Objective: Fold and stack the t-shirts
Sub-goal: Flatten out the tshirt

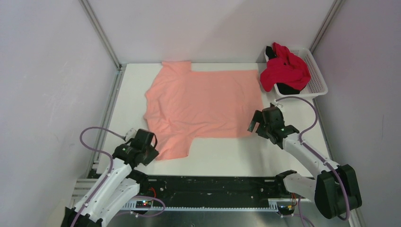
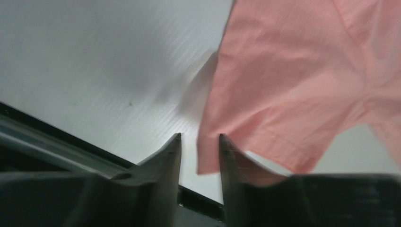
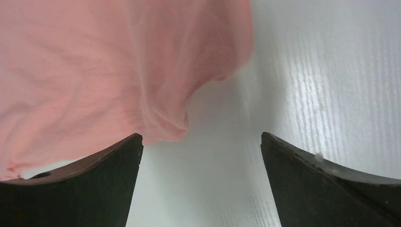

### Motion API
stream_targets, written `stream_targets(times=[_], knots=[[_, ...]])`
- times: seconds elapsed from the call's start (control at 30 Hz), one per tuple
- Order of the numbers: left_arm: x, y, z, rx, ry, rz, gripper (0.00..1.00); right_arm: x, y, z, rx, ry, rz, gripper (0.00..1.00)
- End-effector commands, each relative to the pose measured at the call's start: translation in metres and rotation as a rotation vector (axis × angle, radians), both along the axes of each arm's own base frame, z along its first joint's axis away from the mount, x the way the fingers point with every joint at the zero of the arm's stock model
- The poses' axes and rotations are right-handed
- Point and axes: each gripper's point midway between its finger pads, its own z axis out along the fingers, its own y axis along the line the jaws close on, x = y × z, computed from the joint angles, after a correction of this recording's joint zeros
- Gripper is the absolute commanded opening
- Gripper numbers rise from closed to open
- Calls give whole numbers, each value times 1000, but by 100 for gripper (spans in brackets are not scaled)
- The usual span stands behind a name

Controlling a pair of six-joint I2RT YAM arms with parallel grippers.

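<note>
The salmon-pink t-shirt (image 1: 203, 106) lies spread flat on the white table. My left gripper (image 1: 150, 152) is at its near-left sleeve (image 2: 283, 94). In the left wrist view the left gripper (image 2: 199, 142) has a narrow gap, and the sleeve's corner shows in it, against the right finger (image 2: 228, 161). My right gripper (image 1: 254, 124) is wide open and empty over bare table at the shirt's near-right corner (image 3: 161, 118), also seen in its wrist view (image 3: 201, 142). The red t-shirt (image 1: 285, 70) is bunched on the black t-shirt (image 1: 287, 89) in the basket.
The white mesh basket (image 1: 318, 75) stands at the back right corner. Grey walls with metal posts close in the table on three sides. A black rail (image 1: 213, 187) runs along the near edge between the arm bases.
</note>
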Motion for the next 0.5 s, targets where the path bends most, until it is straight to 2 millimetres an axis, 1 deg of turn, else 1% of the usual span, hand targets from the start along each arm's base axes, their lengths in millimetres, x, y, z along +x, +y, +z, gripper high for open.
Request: stream_targets(times=[0.0, 0.03, 0.07, 0.1, 0.13, 0.17, 0.2, 0.23, 0.27, 0.3, 0.33, 0.37, 0.4, 0.43, 0.47], knots=[[19, 8, 36, 45, -102, 47, 53, 24, 10, 10, 90, -58, -27, 99], [24, 11, 44, 62, -129, 51, 76, 28, 10, 9, 104, -52, -41, 99], [35, 15, 62, 89, -190, 68, 88, 35, 7, 12, 112, -67, -61, 99], [41, 17, 71, 105, -219, 72, 97, 38, 6, 9, 117, -59, -75, 99], [51, 19, 89, 127, -275, 82, 98, 44, 3, 8, 120, -63, -90, 99], [63, 16, 97, 141, -309, 54, 99, 47, 2, 7, 118, -65, -100, 98], [81, 7, 110, 120, -364, 34, 99, 53, 0, 5, 113, -61, -109, 96], [90, 0, 114, 131, -377, -29, 100, 59, 0, 7, 105, -68, -111, 95], [110, -24, 117, 69, -411, -100, 100, 61, -1, -1, 91, -43, -109, 90], [117, -42, 116, 28, -408, -197, 100, 67, 0, 1, 88, -45, -107, 88], [133, -57, 112, 7, -415, -240, 100, 67, 0, -8, 77, -16, -104, 83], [140, -67, 110, -4, -412, -295, 100, 70, 2, -8, 78, -10, -99, 78], [154, -74, 99, 1, -397, -306, 100, 69, 2, -17, 67, 18, -96, 70], [160, -77, 94, 5, -392, -323, 100, 71, 3, -18, 65, 26, -93, 65], [170, -82, 81, 12, -375, -330, 100, 69, 3, -25, 54, 53, -86, 53]])
